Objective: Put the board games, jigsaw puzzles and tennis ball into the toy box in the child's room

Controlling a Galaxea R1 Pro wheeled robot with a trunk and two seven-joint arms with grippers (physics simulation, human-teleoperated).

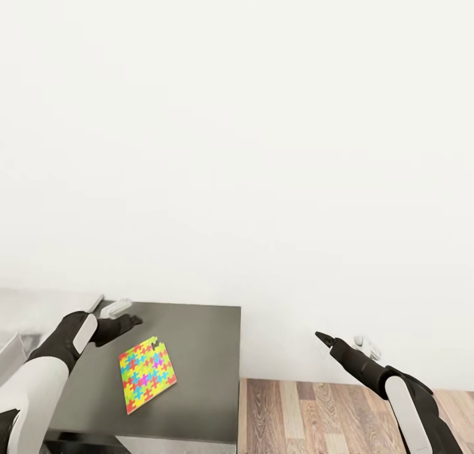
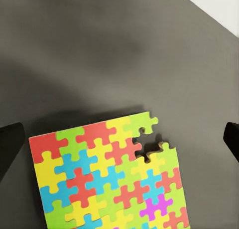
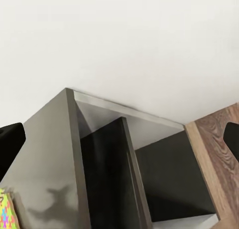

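1 jigsaw puzzle flat on the dark grey desk, under the open, empty left tool; right tool open off-desk. Thin, light, probably floppy: best pinched at an overhanging edge

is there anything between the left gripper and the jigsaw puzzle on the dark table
Nothing visible. The left gripper hovers open above the jigsaw puzzle, which lies flat and alone on the dark table.
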